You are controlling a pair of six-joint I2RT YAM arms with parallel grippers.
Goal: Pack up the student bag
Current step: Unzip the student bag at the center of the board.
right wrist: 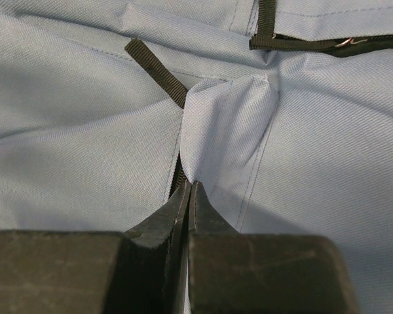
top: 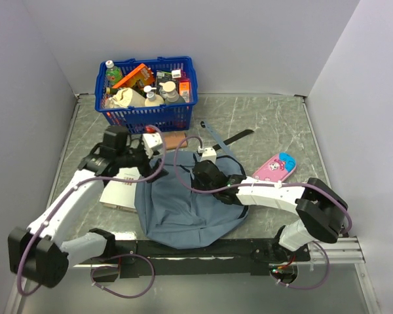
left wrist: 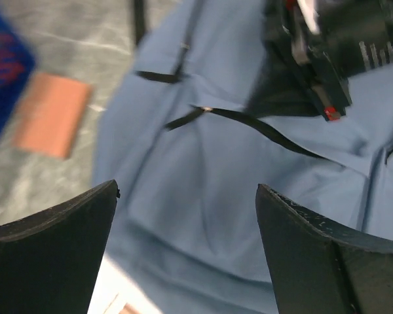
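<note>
The student bag (top: 177, 209) lies flat in the middle of the table, grey-blue with dark zipper lines. It fills most of the left wrist view (left wrist: 203, 196) and all of the right wrist view (right wrist: 85, 163). My right gripper (top: 202, 171) is low on the bag's upper middle. Its jaws (right wrist: 190, 188) are shut, pinching a raised fold of the bag's fabric beside the zipper. My left gripper (top: 146, 152) hovers over the bag's upper left edge. Its fingers (left wrist: 187, 191) are wide apart with nothing between them. The right arm's gripper body also shows in the left wrist view (left wrist: 327, 59).
A white book (top: 120, 190) lies partly under the bag's left edge. A pink pencil case (top: 276, 167) lies right of the bag. A blue basket (top: 150, 116) full of bottles and boxes stands at the back. A brownish flat block (top: 176, 139) lies before it. Black strap ends (top: 238, 137) trail back.
</note>
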